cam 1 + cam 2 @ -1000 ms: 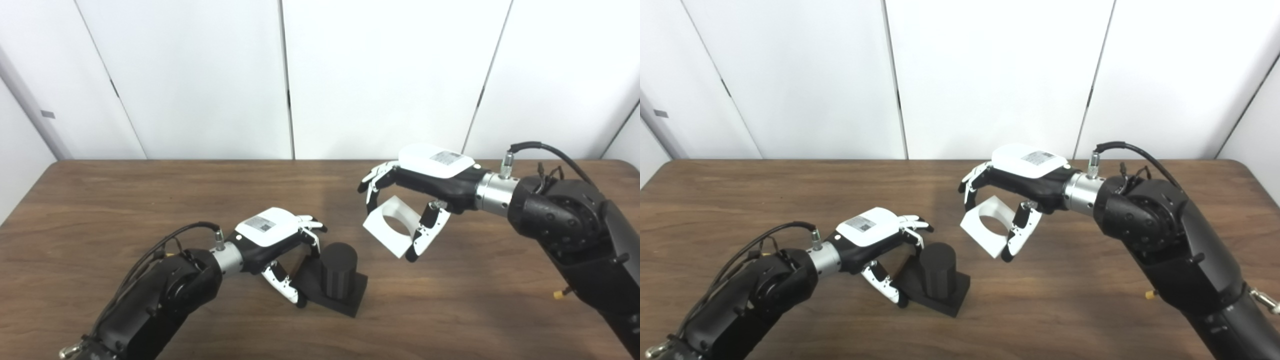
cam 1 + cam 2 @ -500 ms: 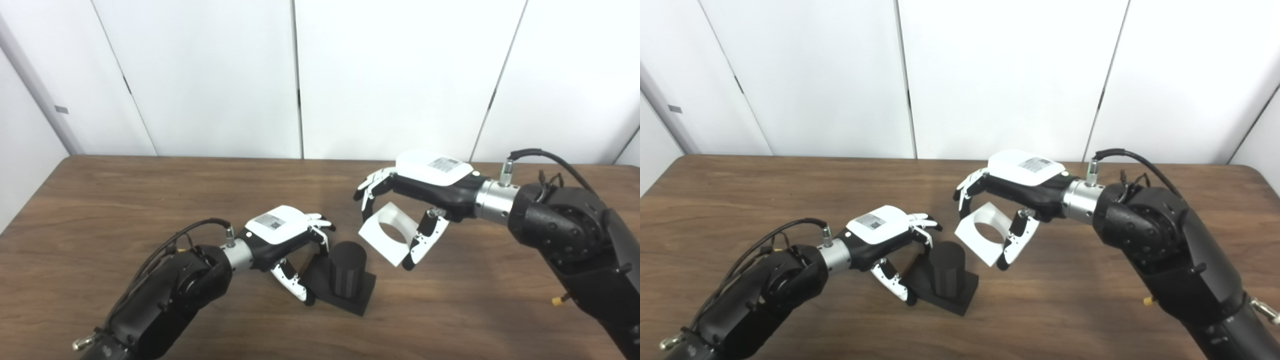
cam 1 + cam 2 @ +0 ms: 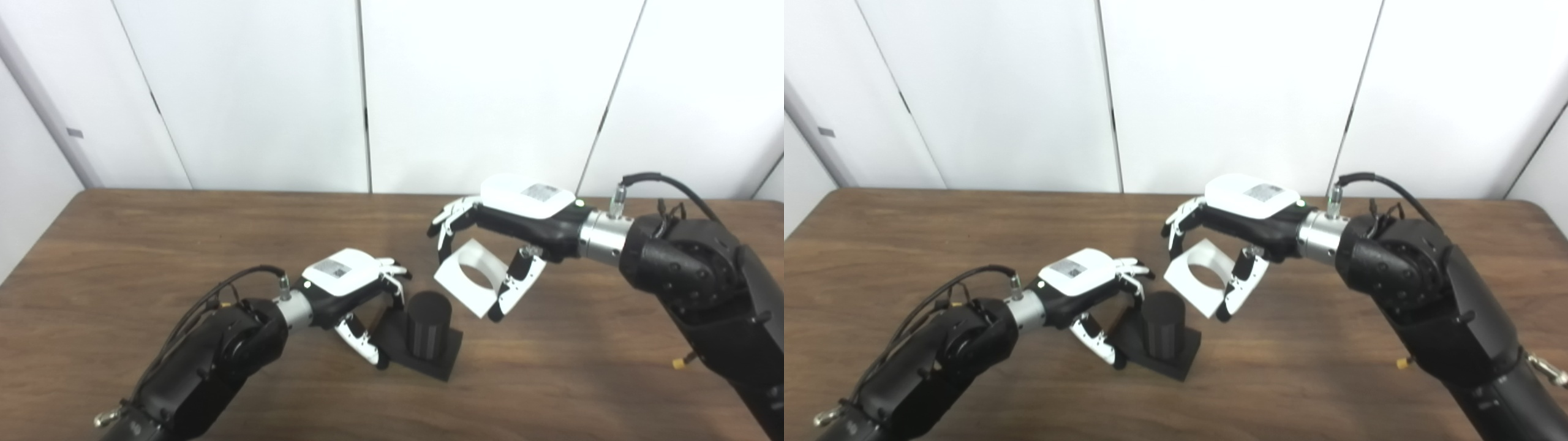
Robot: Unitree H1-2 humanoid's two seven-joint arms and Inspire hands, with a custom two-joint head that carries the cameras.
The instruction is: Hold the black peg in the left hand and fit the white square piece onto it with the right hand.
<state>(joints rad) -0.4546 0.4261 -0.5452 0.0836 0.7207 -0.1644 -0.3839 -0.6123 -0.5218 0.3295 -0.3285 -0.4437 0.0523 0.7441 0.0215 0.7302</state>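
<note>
While left hand (image 3: 361, 297) grips the black peg (image 3: 429, 324) base on the table (image 3: 122, 257), right hand (image 3: 490, 245) pinches white square piece (image 3: 468, 283) — tilted, airborne. Piece sits just beside the peg, toward the table's right edge — not touching.

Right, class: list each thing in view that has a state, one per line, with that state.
black peg: upright on its square base, resting on the table, bare
white square piece: lifted, tilted, not on peg
left hand: shut on the peg's base
right hand: shut on white square piece
</note>
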